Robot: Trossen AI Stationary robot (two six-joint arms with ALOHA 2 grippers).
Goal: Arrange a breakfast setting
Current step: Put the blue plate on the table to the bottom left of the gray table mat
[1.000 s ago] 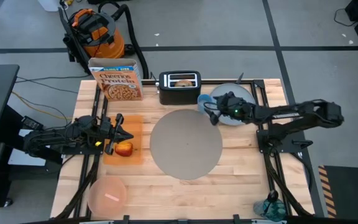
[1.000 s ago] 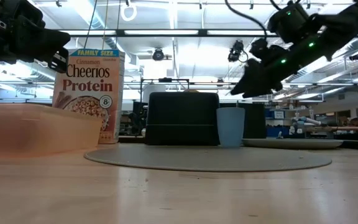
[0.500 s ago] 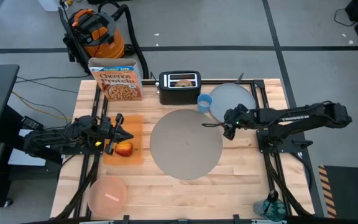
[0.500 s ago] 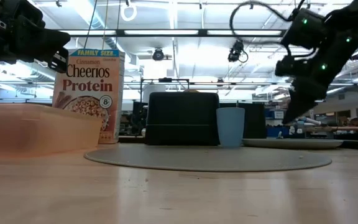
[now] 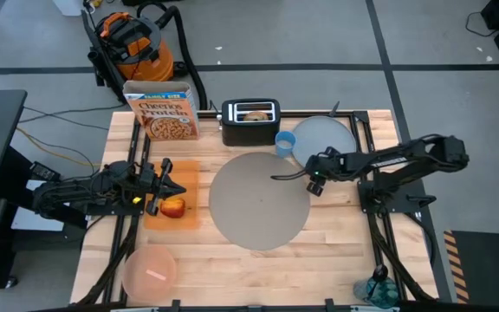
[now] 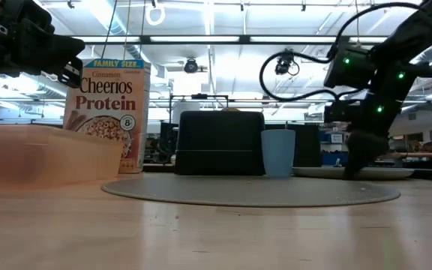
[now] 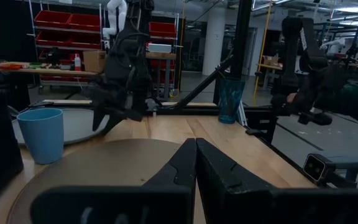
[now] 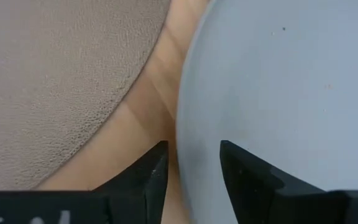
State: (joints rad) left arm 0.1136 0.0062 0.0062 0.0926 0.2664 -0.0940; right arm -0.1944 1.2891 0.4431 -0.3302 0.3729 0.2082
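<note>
The blue-grey plate (image 5: 329, 139) lies on the wood at the far right, beside the round grey placemat (image 5: 260, 199). My right gripper (image 5: 313, 182) points down at the plate's near-left rim, open. In the right wrist view one finger (image 8: 153, 171) stands over the wood outside the rim, the other (image 8: 247, 177) over the plate (image 8: 278, 93). The blue cup (image 5: 285, 141) stands left of the plate. The bagel (image 5: 254, 113) sticks out of the toaster (image 5: 250, 123). The apple (image 5: 173, 208) lies next to my left gripper (image 5: 170, 184), which is shut on nothing. The pink bowl (image 5: 150, 270) is near left. My right gripper comes at the plate's near-left rim (image 8: 180, 134) from above, one finger on either side of it. Whether either finger touches the plate, I cannot tell.
A cereal box (image 5: 163, 113) stands at the far left beside the black toaster. An orange cutting board (image 5: 180, 173) lies under the apple. Bare wood shows along the near edge and at the near right.
My right gripper has moved from over the plate's far-left part, by the cup, toward the table's near edge and down to the plate's near-left rim, tipping until its fingers point downward. The plate and cup have stayed in place.
</note>
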